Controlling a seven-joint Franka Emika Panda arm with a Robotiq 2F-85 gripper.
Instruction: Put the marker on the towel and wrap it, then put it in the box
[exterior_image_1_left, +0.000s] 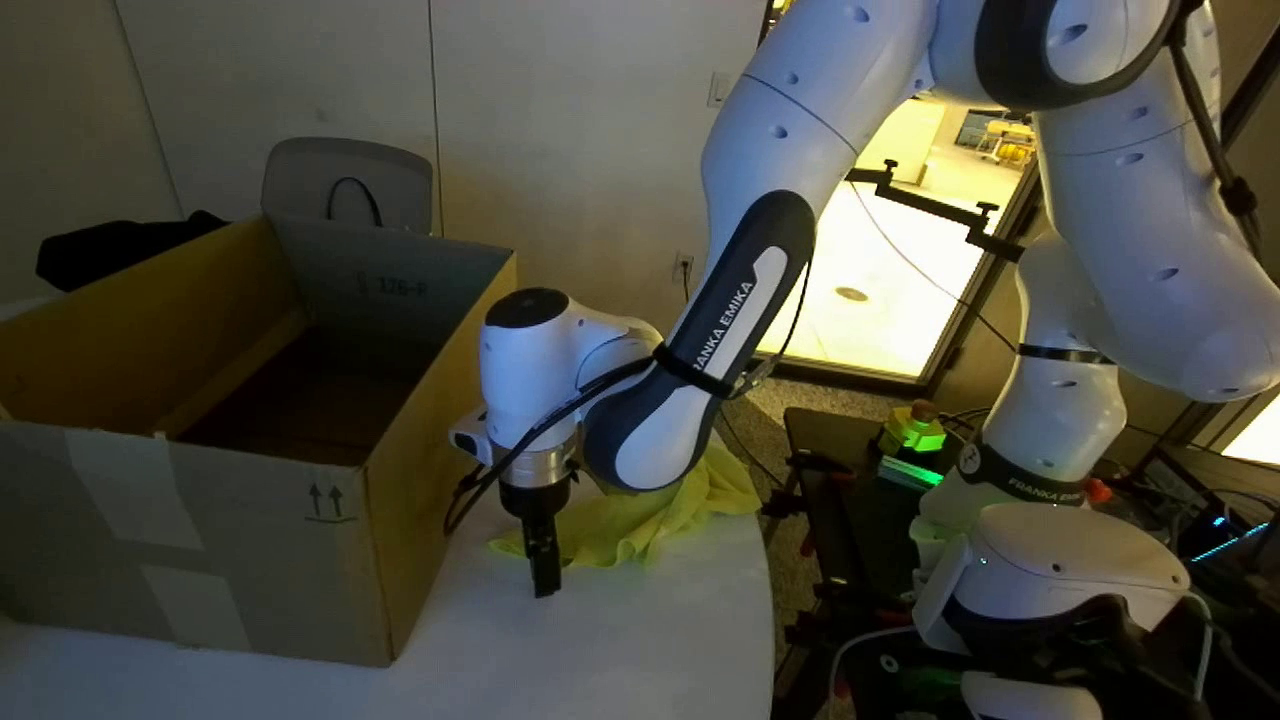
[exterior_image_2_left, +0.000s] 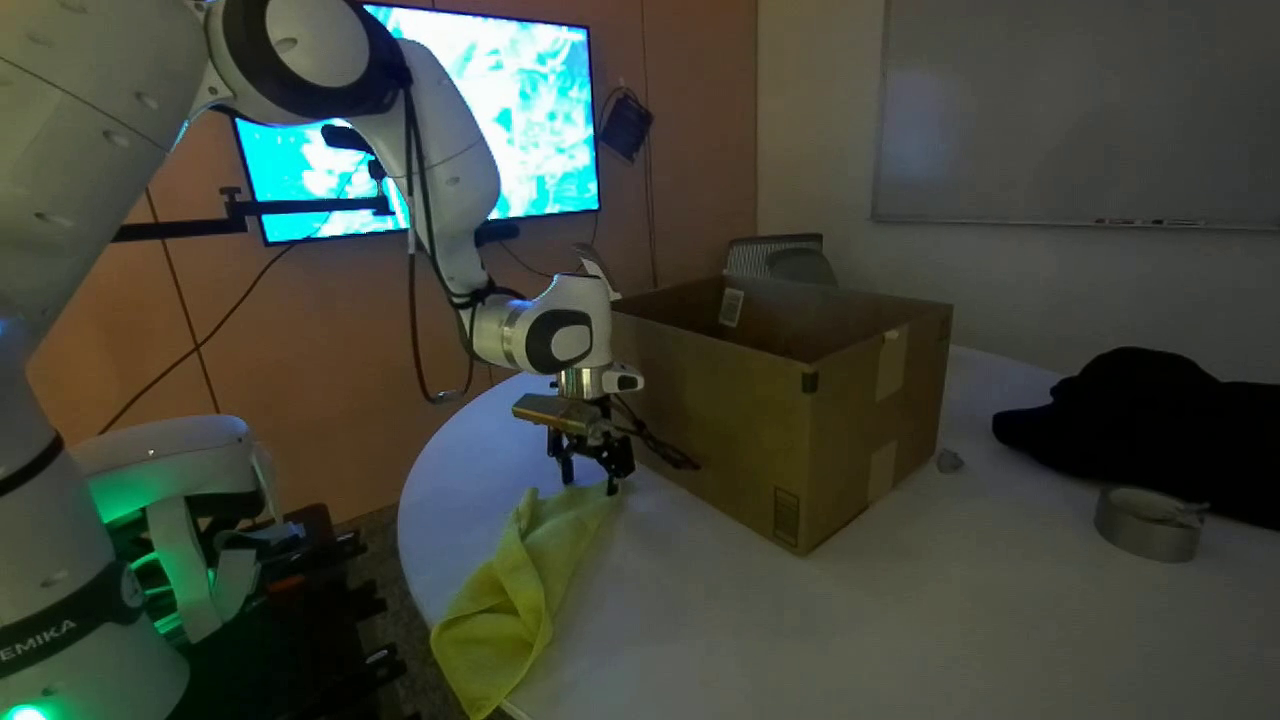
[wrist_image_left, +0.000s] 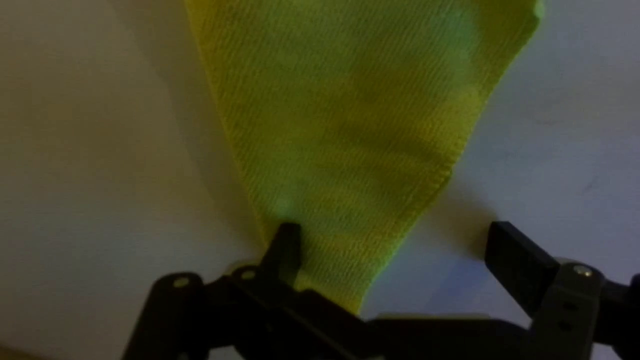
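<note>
Yellow towel (exterior_image_2_left: 520, 592) is laid in loose folds on the table (exterior_image_2_left: 900, 630); at its narrow end the gripper (wrist_image_left: 393, 228) is poised, jaws parted, nothing gripped. The marker cannot be seen, so wrapping cannot be confirmed; placing in the box (exterior_image_2_left: 715, 415) is not yet done.

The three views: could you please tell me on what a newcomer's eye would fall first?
Probably on the large open box on the table, in both exterior views, with the arm beside it. Next, the yellow towel, its narrow end at the spread fingers in the wrist view. In an exterior view, the bright screen on the wall behind the arm also draws the eye.
</note>
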